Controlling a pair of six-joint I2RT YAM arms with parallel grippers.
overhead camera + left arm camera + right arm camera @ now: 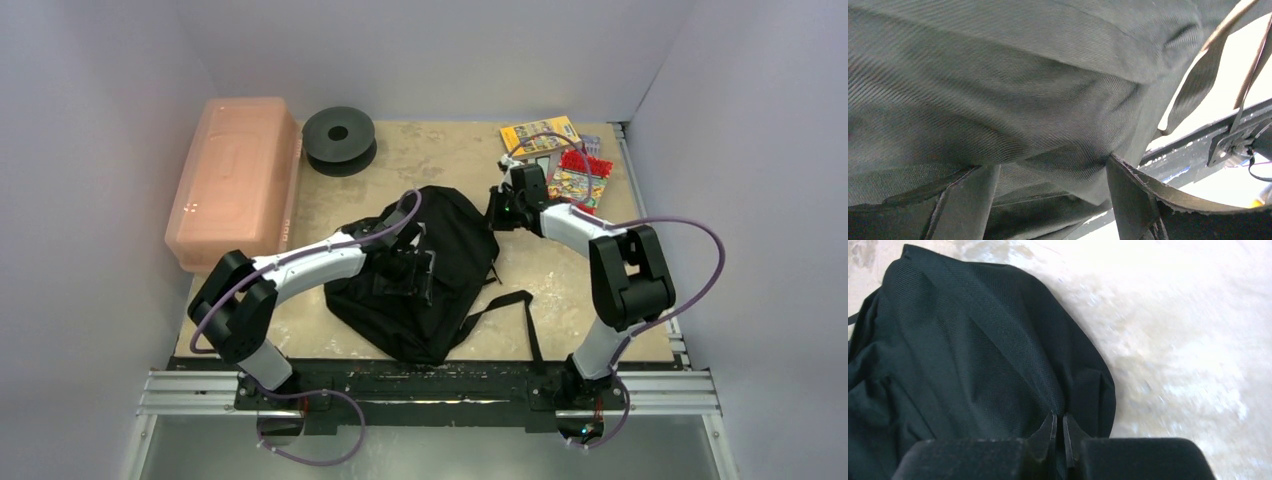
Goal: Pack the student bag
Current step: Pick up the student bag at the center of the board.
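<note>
Pinching the student bag (973, 350) at its right corner, right gripper (1058, 427) clenched — left gripper (406, 274) atop its middle, grip unclear.

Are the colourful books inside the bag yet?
No, the books lie on the table at its far right corner, apart from the student bag.
</note>
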